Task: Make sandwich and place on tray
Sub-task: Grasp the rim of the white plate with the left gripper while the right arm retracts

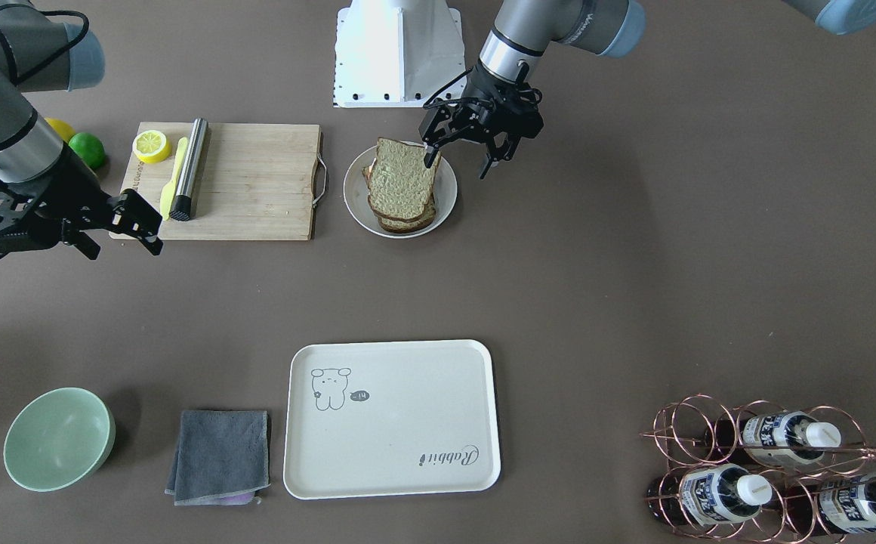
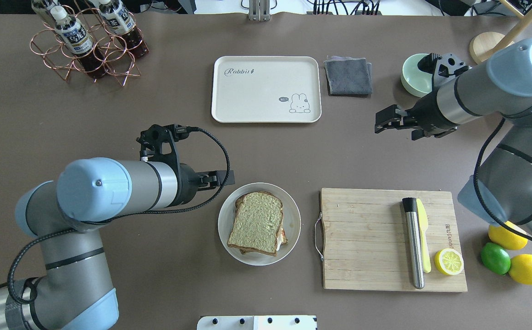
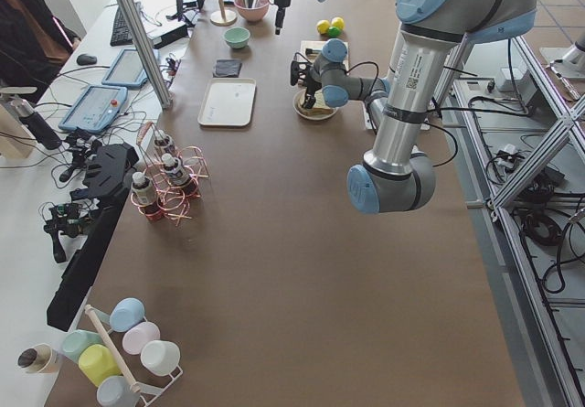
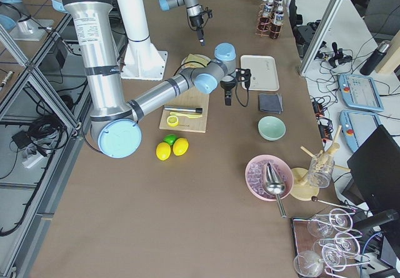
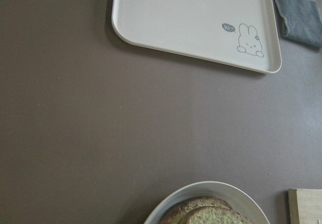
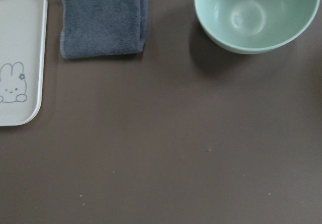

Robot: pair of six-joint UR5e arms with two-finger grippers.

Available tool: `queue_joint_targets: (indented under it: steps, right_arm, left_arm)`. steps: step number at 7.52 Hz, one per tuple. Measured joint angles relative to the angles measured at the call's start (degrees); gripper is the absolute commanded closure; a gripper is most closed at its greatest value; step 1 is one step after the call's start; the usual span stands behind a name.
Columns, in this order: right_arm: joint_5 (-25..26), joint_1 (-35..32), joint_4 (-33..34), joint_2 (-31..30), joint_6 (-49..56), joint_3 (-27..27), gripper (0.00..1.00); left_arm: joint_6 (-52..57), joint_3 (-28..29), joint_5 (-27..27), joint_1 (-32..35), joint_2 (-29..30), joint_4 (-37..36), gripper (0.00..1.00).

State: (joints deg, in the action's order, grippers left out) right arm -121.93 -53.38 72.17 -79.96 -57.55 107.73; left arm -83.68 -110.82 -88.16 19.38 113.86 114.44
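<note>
The sandwich point(image 2: 257, 222), two brown-crusted slices with a bit of white and orange egg at its edge, lies on a round white plate point(image 2: 293, 215). It also shows in the front view point(image 1: 402, 181) and at the bottom of the left wrist view point(image 5: 206, 213). My left gripper point(image 1: 457, 168) is open and empty, above the plate's rim on the robot's left, with one fingertip point(image 1: 430, 159) by the top slice's corner. The cream tray point(image 2: 266, 89) is empty across the table. My right gripper point(image 2: 392, 128) is open and empty, hovering over bare table near the green bowl.
A bamboo cutting board point(image 2: 371, 238) with a metal rod point(image 2: 412, 243), yellow knife and lemon half point(image 2: 448, 261) lies right of the plate. Lemons and a lime point(image 2: 495, 258) sit beyond it. A grey cloth point(image 2: 347, 75), a green bowl point(image 6: 256, 15) and a bottle rack point(image 2: 87, 41) line the far side.
</note>
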Motion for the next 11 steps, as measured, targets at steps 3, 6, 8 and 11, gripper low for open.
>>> queue_joint_targets:
  steps: [3, 6, 8, 11]
  right_arm:
    - [2.14, -6.00, 0.02, -3.00, 5.19, -0.28, 0.00]
    - [-2.56, -6.99, 0.73, -5.71, 6.42, -0.75, 0.00]
    - [-7.37, -8.03, 0.96, -8.16, 12.91, -1.74, 0.00]
    - [-8.55, -11.12, 5.48, -9.41, 19.42, -1.58, 0.00]
  left_arm:
    - [-0.66, 0.97, 3.16, -2.96, -0.52, 0.00, 0.09]
    - [-0.48, 2.47, 3.04, -3.15, -0.67, 0.20, 0.34]
    - [-0.56, 4.48, 2.95, -3.20, -0.71, 2.08, 0.38]
    - [-0.61, 8.36, 2.84, -3.27, -0.82, 6.49, 0.44]
